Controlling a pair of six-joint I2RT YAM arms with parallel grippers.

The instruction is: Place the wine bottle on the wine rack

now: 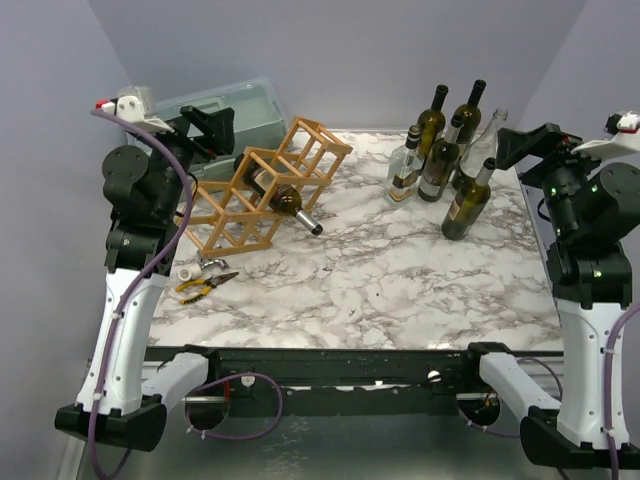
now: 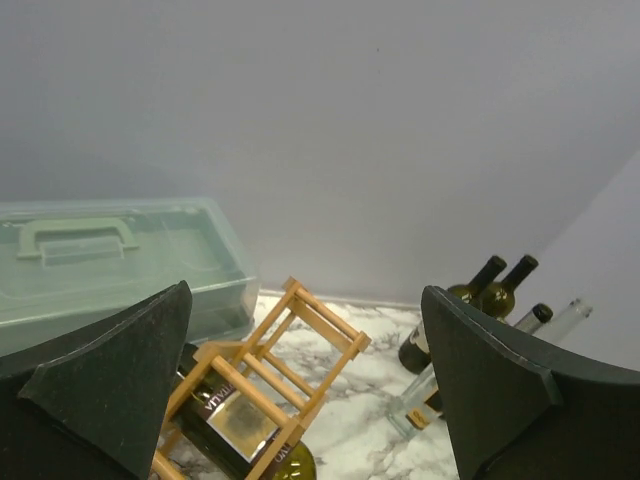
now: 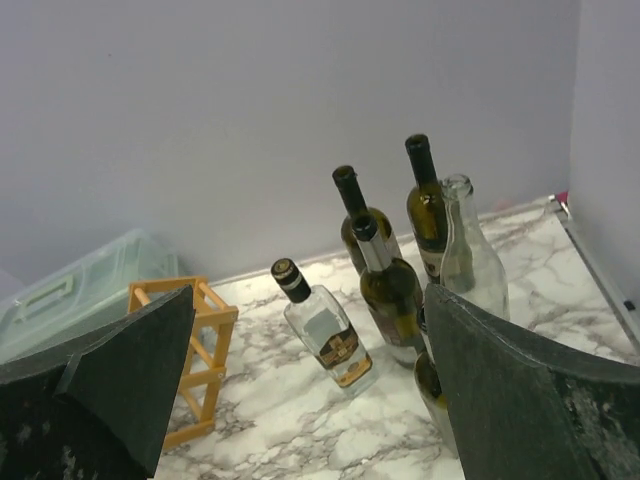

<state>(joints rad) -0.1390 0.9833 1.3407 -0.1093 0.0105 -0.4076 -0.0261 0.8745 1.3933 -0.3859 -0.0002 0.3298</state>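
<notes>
Marbled bench (image 1: 400, 290) with two arms at its lower edge. At upper left, against the back wall, stands a pale green toolbox (image 1: 235, 110), out of the working area. Just in front of it the wine rack (image 1: 312, 148) rests at an angle on the bench, its diamond cells open toward the lower right so that a bottle can slide in base first. One wine bottle (image 1: 285, 197) lies in a middle cell, cradled by the crossing slats, its neck protruding toward the centre of the frame. The standing bottles (image 1: 450, 160) cluster at upper right, upright and close together, near the right arm and probably meant for it; one clear bottle stands at the group's left side. Which is to be racked next cannot be told. The left tool (image 2: 305, 292) and right tool (image 3: 308, 292) are both raised above the bench, spread wide and holding nothing. Pliers (image 1: 205, 286) lie at the left edge, apart from the task.
</notes>
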